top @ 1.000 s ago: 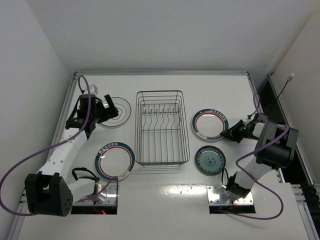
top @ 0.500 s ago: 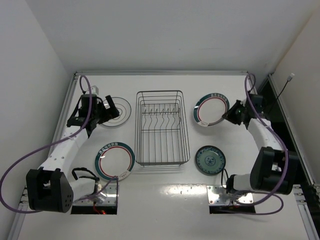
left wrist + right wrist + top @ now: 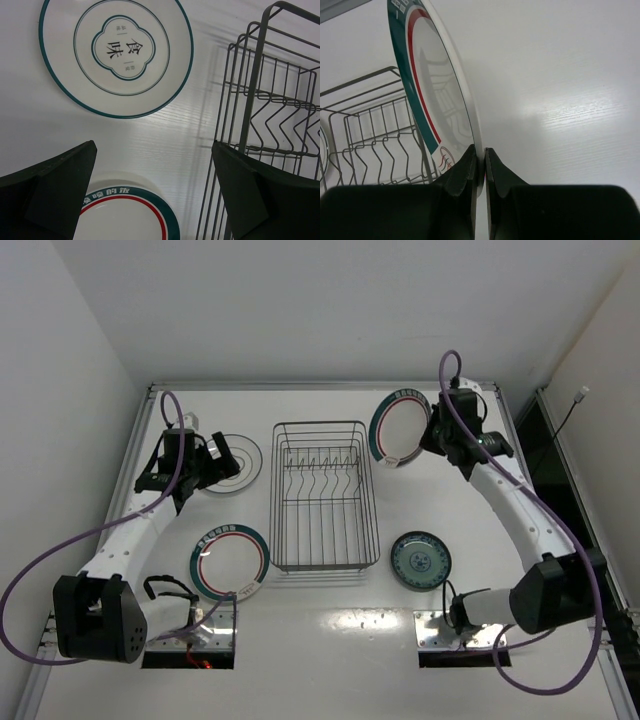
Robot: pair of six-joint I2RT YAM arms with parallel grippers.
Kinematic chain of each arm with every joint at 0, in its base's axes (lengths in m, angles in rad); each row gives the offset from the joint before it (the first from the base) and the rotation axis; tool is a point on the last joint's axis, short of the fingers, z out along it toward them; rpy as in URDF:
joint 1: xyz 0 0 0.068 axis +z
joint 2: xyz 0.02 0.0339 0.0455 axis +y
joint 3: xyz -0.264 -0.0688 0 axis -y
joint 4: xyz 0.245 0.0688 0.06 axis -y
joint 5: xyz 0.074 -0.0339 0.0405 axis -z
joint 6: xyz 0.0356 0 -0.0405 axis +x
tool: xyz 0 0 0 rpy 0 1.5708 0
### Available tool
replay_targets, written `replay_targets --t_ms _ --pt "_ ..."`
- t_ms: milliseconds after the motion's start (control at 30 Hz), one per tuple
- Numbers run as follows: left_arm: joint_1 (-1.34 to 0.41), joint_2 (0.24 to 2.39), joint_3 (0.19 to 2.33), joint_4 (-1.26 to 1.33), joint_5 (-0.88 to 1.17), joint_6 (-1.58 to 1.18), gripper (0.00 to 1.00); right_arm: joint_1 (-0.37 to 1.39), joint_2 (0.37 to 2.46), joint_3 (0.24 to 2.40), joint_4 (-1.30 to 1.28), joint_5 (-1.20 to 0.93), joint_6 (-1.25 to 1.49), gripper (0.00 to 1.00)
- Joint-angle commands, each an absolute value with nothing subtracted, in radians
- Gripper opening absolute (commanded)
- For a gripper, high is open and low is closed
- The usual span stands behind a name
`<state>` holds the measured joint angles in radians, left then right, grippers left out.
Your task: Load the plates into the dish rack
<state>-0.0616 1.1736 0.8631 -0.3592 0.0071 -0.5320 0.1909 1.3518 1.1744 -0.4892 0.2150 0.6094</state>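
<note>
white tabletop (image 3: 320, 592): right gripper (image 3: 480, 154) pinched rim of green-rimmed plate (image 3: 398, 428), held on edge just beside dish rack (image 3: 323, 424). left gripper (image 3: 152, 150) hung spread above ringed plate (image 3: 116, 50). loading step in hand; next move likely: carry plate over rack, lower between prongs (image 3: 320, 462).

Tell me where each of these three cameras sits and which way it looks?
Top external: fixed above and behind the robot, looking down on the table and dish rack; the left arm and right arm show whole.
Left wrist: on the left arm, looking down at the ringed plate and rack; the open left end effector frames it.
Right wrist: on the right arm, looking along the shut right end effector pinching a green-rimmed plate on edge.
Shared: all three show the rack; top and right wrist show that plate.
</note>
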Motion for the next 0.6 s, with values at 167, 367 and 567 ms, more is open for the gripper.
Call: replay_targets --t_ms 167,367,567 --pt "-0.052 1.170 0.899 -0.357 0.000 -0.538 1.00 0.385 1.430 1.333 -0.557 0.498 0.606 0.00" --pt "-0.052 1.170 0.899 -0.367 0.000 -0.538 1.00 0.520 1.499 1.371 -0.617 0.639 0.615 0.00" --pt "-0.052 1.170 0.899 -0.367 0.000 -0.538 1.00 0.623 1.563 1.425 -0.687 0.742 0.638 0.00"
